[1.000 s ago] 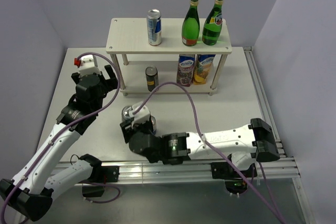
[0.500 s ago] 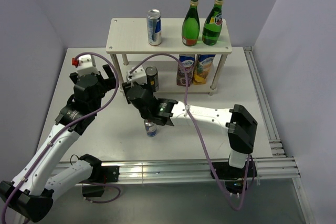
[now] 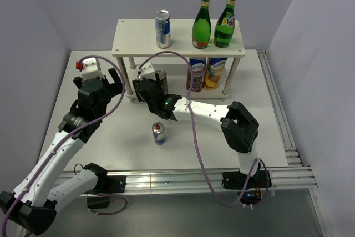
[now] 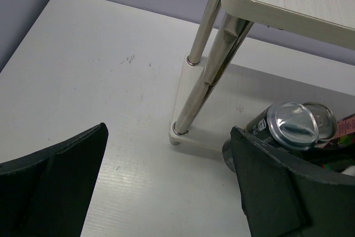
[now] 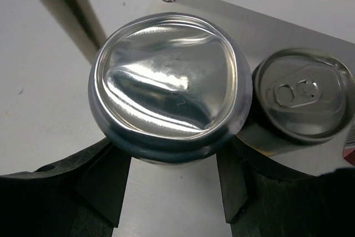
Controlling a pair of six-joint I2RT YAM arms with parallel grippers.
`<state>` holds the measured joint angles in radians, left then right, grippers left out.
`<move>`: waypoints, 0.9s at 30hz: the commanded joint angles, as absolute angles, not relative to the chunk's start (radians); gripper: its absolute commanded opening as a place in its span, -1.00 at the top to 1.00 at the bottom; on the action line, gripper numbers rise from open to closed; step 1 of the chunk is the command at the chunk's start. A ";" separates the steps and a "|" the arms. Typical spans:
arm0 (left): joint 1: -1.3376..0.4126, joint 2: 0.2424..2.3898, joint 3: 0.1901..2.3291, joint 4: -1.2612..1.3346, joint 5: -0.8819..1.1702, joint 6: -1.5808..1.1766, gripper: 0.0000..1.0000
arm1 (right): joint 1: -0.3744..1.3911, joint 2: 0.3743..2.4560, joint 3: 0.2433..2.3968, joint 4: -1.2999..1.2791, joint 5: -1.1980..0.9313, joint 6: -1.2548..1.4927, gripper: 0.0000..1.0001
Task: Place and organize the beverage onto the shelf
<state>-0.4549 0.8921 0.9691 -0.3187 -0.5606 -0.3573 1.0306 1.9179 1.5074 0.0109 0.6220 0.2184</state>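
Silver metal, dented across its visible end: this silver can [image 5: 169,81] is clamped between the fingers of the right gripper [image 5: 169,154], at the left end of the lower board of the shelf [image 3: 136,31]. It is upright and just beside a dark can [image 5: 302,101] that stands on that board. Whether the silver can rests on the board or hangs just above it cannot be told.

Top board: one blue-and-silver can [image 3: 162,29] towards the left, and two green bottles [image 3: 201,23] upright side by side at the right. Below the bottles, two printed drink cartons [image 3: 195,74] stand on the lower board.

One blue-red can [image 3: 159,133] stands alone on the table [image 3: 255,81], in front of the shelf and apart from it.

The left gripper [image 4: 168,137] hovers near the shelf's front-left leg, fingers spread wide, holding nothing.
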 commanded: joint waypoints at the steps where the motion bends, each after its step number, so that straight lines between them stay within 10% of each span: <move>1: -0.451 0.887 0.994 -0.285 -0.548 -0.359 -0.99 | 1.002 1.908 1.588 0.144 0.614 0.212 1.00; 27: -0.449 0.904 0.992 -0.288 -0.561 -0.356 -0.99 | 0.937 2.039 1.595 0.209 0.620 0.226 1.00</move>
<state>-0.4530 0.9031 0.9695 -0.3191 -0.5617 -0.3569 0.9493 2.0445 1.5337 0.0906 0.5632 0.2337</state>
